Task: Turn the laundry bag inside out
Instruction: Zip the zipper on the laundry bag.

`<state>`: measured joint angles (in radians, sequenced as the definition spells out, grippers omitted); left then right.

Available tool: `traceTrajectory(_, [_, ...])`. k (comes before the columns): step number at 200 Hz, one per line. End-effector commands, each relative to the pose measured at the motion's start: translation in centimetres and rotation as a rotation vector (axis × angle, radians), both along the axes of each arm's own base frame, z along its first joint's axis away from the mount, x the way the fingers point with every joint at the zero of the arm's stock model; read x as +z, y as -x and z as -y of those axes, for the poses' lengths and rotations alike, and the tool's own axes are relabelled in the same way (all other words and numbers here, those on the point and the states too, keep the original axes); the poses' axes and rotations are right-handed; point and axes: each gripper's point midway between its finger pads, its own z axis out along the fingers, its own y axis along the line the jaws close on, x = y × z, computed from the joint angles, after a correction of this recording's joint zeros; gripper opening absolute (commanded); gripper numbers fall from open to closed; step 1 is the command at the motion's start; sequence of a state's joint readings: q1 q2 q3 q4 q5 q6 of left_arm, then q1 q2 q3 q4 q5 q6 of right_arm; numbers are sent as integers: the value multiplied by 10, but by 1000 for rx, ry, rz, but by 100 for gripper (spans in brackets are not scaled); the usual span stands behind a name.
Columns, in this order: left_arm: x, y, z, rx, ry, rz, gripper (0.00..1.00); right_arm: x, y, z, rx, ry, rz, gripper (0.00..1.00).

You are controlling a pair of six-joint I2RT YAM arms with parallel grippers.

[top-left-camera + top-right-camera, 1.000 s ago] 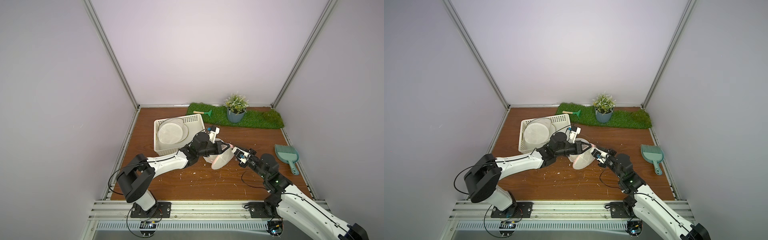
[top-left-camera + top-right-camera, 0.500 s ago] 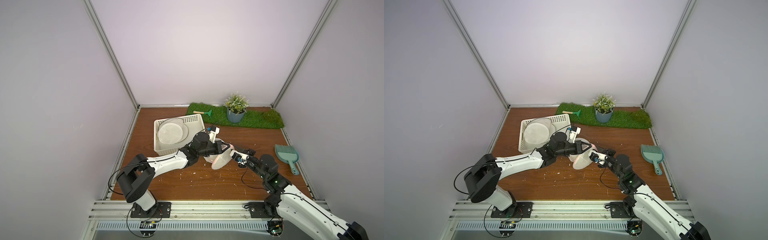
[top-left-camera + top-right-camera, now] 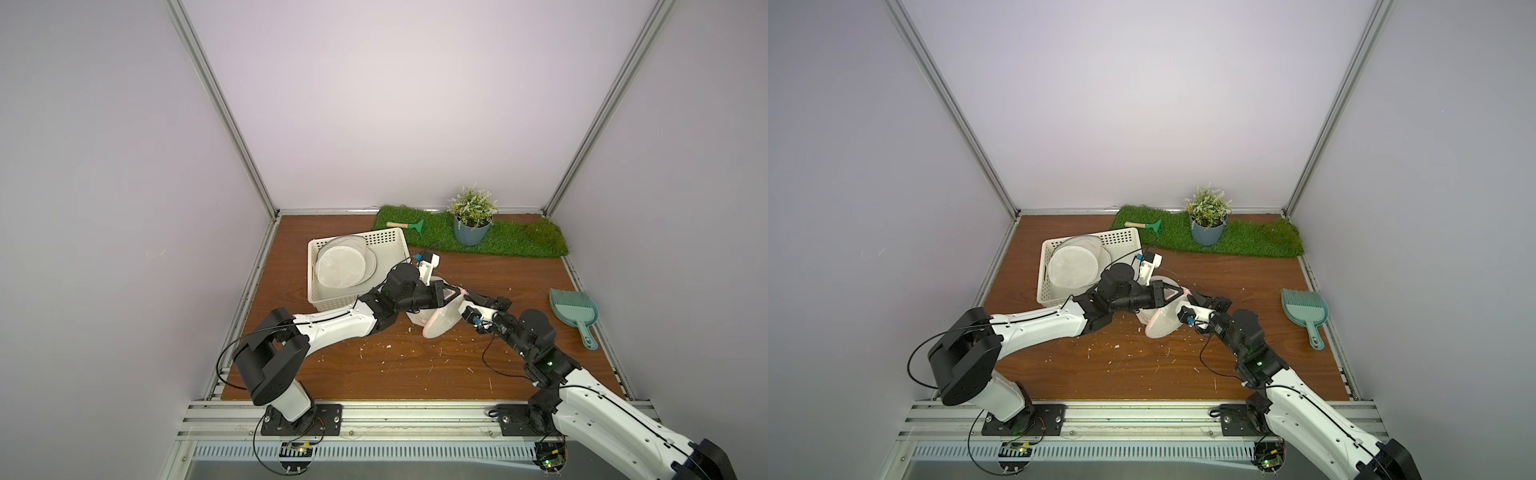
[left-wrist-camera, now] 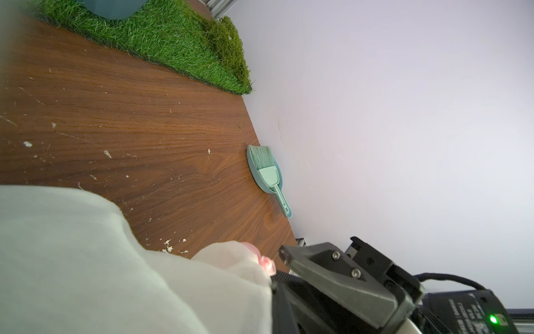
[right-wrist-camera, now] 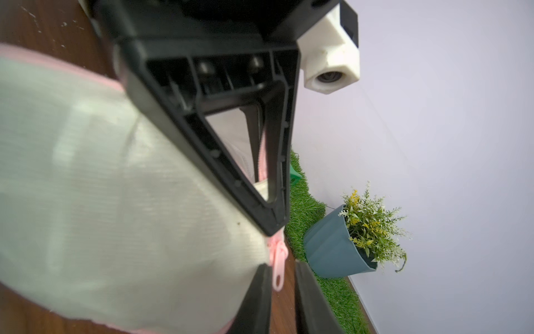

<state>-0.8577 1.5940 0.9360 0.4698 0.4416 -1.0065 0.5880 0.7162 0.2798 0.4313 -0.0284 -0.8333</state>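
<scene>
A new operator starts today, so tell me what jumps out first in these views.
The white mesh laundry bag at mid-table draws the eye first, pinched at its pink zipper edge by the left end effector. The right end effector meets it there, narrowly parted around the pink zipper pull. Farther back stand a white basket and a potted plant on a grass mat.

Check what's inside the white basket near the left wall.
The white basket holds overlapping round white mesh discs, at least two; the exact count is unclear. They cover about the left half of the basket's floor, so anything lying under them cannot be seen.
</scene>
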Motion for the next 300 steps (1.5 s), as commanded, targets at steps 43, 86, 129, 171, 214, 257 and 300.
traceTrajectory(43, [24,6,7,-38,40,31,1,13,-2,-1,-9,-26,57,10])
traceTrajectory(86, [27,7,7,-46,44,44,1,8,1,-5,22,-41,21,0])
traceTrajectory(129, [24,8,5,-66,-7,96,1,16,-1,-3,-7,-137,-27,0])
traceTrajectory(171, [27,8,-4,-53,-40,186,1,29,0,1,-55,-377,-208,0])
traceTrajectory(214, [39,6,-9,-40,13,238,1,34,0,5,-134,-667,-476,0])
traceTrajectory(257, [45,5,-13,-40,28,268,1,37,-1,0,-173,-852,-669,0])
traceTrajectory(300, [45,2,-22,-37,25,297,1,40,-2,-1,-210,-893,-755,0])
